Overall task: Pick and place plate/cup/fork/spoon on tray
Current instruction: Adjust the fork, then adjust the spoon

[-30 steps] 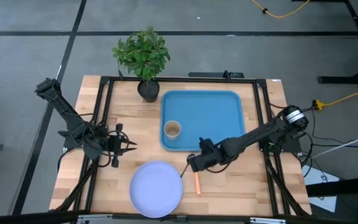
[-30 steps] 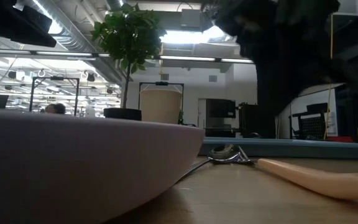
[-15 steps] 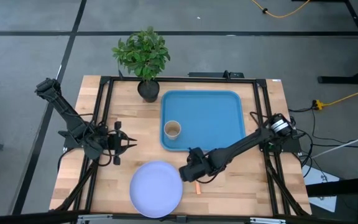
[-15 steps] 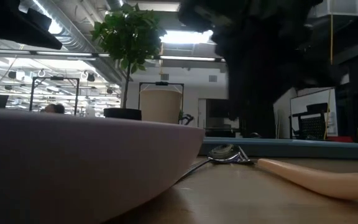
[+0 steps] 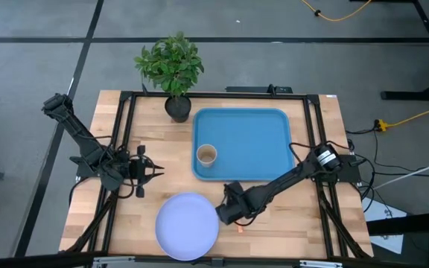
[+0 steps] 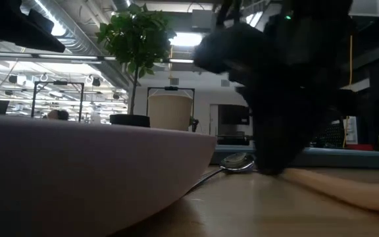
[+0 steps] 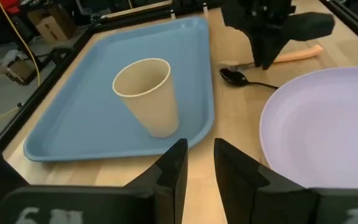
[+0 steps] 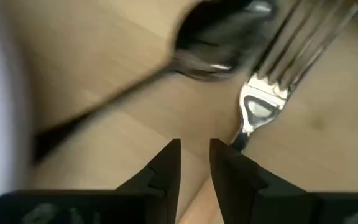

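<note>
plate (image 5: 188, 226) at the counter's (image 5: 274, 223) near edge, lavender and bare. right end effector (image 5: 227, 212) low just beside its rim, fingers nearly together with a slim gap and gripping nothing, over the spoon (image 7: 234, 76) and a fork (image 8: 278, 68) lying on the wood. tan cup (image 5: 207, 155) upright inside the blue tray (image 5: 248, 119) beyond. left end effector (image 5: 146, 172) waits apart, fingers narrowly parted, empty.

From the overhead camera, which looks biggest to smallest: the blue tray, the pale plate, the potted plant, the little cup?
1. The tray, clearly the largest.
2. and 3. The plate and the plant: their spreads look about alike, so I won't rank them.
4. The cup, by far the smallest.
</note>
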Robot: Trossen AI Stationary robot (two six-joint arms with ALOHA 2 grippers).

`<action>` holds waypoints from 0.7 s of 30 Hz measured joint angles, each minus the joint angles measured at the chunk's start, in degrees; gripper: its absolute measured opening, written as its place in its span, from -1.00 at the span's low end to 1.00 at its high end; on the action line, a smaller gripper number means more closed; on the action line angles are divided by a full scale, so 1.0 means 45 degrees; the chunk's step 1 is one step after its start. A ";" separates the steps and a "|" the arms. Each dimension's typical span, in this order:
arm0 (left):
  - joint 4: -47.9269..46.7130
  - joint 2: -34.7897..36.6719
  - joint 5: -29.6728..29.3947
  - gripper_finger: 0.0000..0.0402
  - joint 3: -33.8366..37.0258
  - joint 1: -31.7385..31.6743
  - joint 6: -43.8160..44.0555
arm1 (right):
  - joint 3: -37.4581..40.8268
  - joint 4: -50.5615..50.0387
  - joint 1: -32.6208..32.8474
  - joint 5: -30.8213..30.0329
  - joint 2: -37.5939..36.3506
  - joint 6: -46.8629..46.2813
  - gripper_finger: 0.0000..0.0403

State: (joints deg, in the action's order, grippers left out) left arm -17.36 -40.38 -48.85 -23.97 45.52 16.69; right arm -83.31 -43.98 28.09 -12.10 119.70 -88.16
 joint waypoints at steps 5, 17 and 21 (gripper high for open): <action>0.0003 0.0000 0.0018 -0.64 0.0000 0.0000 0.0262 | 0.0000 -0.2256 0.0549 0.0218 -0.0159 -0.1091 -0.55; 0.0013 0.0000 0.0015 -0.64 0.0000 0.0000 0.0262 | -0.1426 -0.4526 0.1417 -0.1124 -0.0531 -0.2545 -0.55; 0.0018 0.0000 -0.0026 -0.64 0.0000 0.0000 0.0277 | -0.2524 -0.4353 0.1136 -0.3734 -0.0578 -0.0425 -0.55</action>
State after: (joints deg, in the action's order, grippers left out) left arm -17.28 -40.38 -48.97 -23.97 45.52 17.93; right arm -94.66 -63.57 33.21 -28.91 117.10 -90.07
